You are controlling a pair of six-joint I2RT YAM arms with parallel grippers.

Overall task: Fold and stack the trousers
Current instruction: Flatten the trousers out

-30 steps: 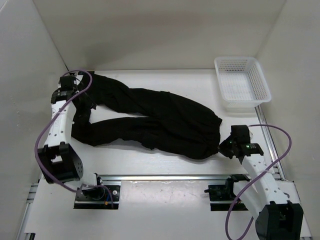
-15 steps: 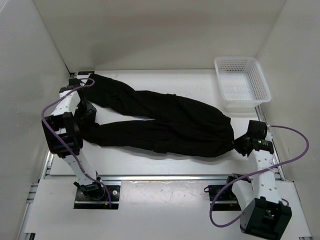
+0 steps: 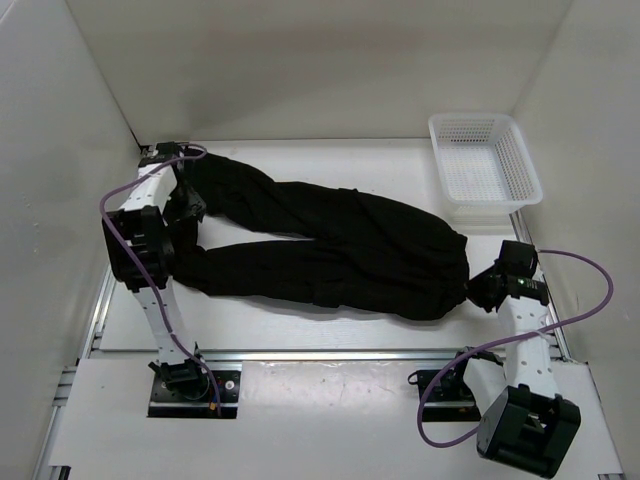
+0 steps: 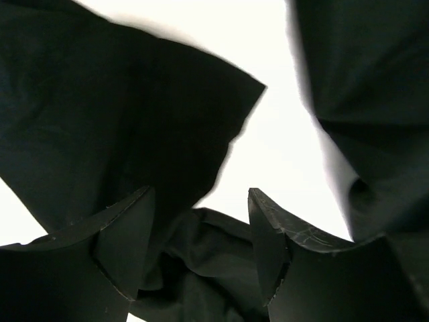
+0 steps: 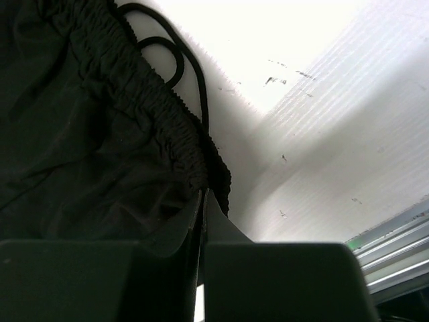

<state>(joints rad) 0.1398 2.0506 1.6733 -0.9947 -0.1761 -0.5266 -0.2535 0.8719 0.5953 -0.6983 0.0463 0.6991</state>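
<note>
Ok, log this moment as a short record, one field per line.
trousers: black, unfolded, spread across the table, waist end to the right, legs splayed to the left
left gripper: open, over the leg ends, fabric below its fingers
right gripper: shut on the waistband edge, with the drawstring lying loose beside it
basket: white mesh, far right corner, apart from the trousers
fold: not yet begun
</note>
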